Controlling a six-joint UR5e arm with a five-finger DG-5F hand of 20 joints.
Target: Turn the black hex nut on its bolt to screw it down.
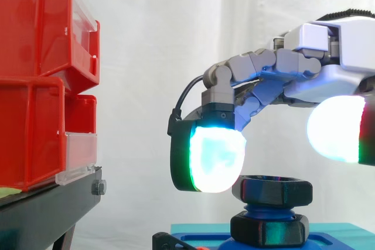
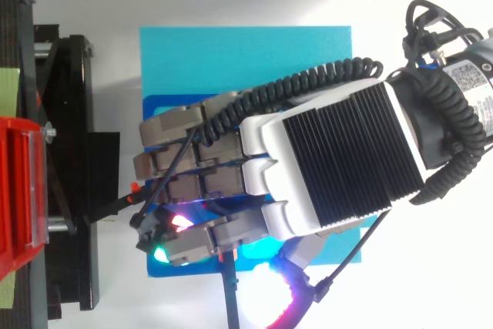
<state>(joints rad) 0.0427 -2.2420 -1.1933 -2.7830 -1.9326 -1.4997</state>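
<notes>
Two black six-sided pieces are stacked on the blue bolt [image 1: 266, 209]: the hex nut [image 1: 272, 190] at its top and a lower nut [image 1: 268, 229] at its foot, both glossy and round-cornered. The hand [image 1: 275, 65] is arched above the bolt, loosely spread, with nothing clasped. One glowing pad [image 1: 217, 159] is hung just beside the hex nut's flank, presumably to push it round, though contact cannot be judged. A smooth teal base [image 2: 231, 59] is spread beneath the bolt.
</notes>
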